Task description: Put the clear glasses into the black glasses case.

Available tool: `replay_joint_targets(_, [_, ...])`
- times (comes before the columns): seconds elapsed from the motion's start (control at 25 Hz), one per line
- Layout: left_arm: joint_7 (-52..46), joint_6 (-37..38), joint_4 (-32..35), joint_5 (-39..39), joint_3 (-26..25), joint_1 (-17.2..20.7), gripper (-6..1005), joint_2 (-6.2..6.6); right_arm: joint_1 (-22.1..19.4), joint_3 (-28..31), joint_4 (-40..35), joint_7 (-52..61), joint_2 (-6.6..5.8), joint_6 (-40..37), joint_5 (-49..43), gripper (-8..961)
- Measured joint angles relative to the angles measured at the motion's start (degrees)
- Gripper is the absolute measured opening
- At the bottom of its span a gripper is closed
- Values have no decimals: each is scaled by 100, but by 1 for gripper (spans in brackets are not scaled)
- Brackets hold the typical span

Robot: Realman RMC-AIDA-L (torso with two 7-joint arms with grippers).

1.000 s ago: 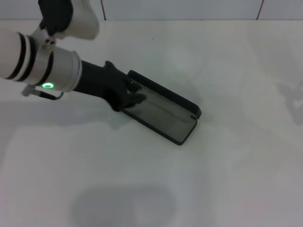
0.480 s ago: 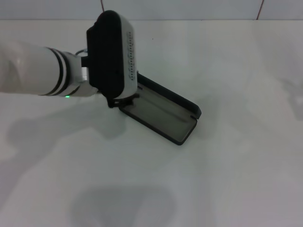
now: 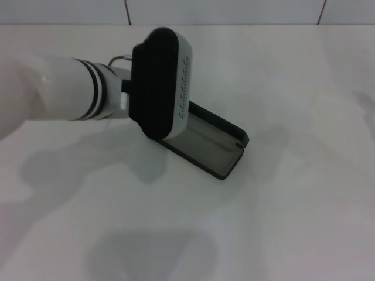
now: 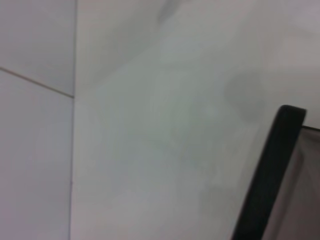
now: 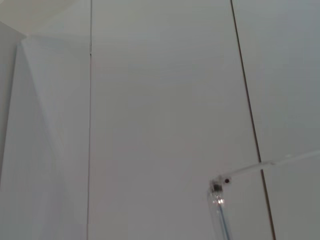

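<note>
Worktop [image 3: 281, 222]: you have black case [image 3: 206, 142] open, grey lining bare, nothing inside yet.
Left arm over case's left end; gripper hidden, can't tell state.
Right wrist view: hinge and arm of clear glasses [image 5: 220, 200] close by — probably carried, grip unconfirmed. Insertion remains.

1. The black glasses case [image 3: 214, 143] shows a grey lining.
2. The left arm [image 3: 70, 91] is white with black bands.
3. The table [image 3: 281, 222] is plain white.
4. The clear glasses [image 5: 220, 210] are transparent.
</note>
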Motion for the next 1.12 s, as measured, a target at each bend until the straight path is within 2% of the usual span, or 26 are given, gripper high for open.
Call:
replay_joint_targets(0.52, [92, -84, -342, -37, 416, -200, 544, 63, -96, 43, -2, -23, 39, 11, 15, 118])
replay_joint_targets(0.84, [60, -83, -432, -31, 492, -376, 544, 43, -180, 44, -1, -75, 49, -3, 15, 118])
replay_joint_targets(1.12, [54, -73, -312, -10, 473, -335, 542, 38, -236, 44, -13, -85, 49, -20, 29, 118])
